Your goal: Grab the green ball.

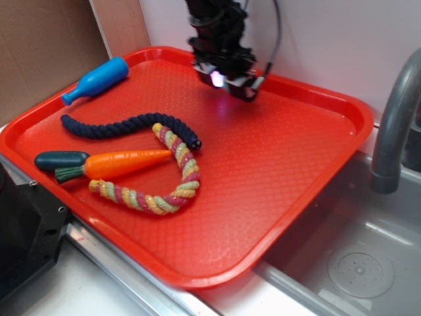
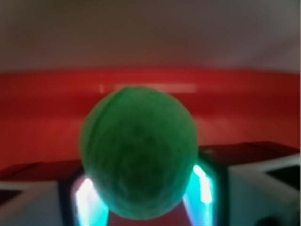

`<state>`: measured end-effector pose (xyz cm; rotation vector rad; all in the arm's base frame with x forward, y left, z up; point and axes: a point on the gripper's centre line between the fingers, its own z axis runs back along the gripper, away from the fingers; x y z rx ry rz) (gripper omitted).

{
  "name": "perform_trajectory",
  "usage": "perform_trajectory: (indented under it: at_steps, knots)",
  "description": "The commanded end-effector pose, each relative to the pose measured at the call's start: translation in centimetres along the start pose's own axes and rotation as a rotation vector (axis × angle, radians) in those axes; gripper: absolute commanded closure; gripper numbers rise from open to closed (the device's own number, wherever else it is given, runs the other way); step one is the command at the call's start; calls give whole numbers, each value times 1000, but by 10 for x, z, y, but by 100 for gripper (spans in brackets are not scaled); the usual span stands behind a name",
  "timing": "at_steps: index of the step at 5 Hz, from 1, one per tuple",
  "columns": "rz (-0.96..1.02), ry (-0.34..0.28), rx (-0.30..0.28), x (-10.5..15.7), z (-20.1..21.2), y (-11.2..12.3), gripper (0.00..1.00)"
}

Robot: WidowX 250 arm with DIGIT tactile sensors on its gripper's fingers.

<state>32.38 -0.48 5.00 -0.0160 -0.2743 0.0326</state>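
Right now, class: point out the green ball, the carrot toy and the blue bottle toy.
green ball [image 2: 137, 153]: wrist view, middle of its bumpy front.
carrot toy [image 1: 125, 163]: exterior view, middle of its orange body.
blue bottle toy [image 1: 105, 75]: exterior view, its wide body.

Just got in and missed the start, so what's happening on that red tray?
The robot's tool is at the back of the red tray, with the green ball sitting between its fingers in the wrist view. Whether it is squeezed tight is unclear. The carrot toy, ropes and blue bottle lie untouched.
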Motion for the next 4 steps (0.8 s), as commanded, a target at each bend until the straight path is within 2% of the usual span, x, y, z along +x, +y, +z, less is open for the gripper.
perform_trajectory:
  at_steps: [1, 2, 3, 4]
  knots:
    - [244, 47, -55, -36, 111, 24, 100]
    - [388, 278, -51, -58, 147, 47, 100]
    - [408, 202, -26, -77, 197, 48, 100]
    - [373, 73, 29, -103, 247, 17, 100]
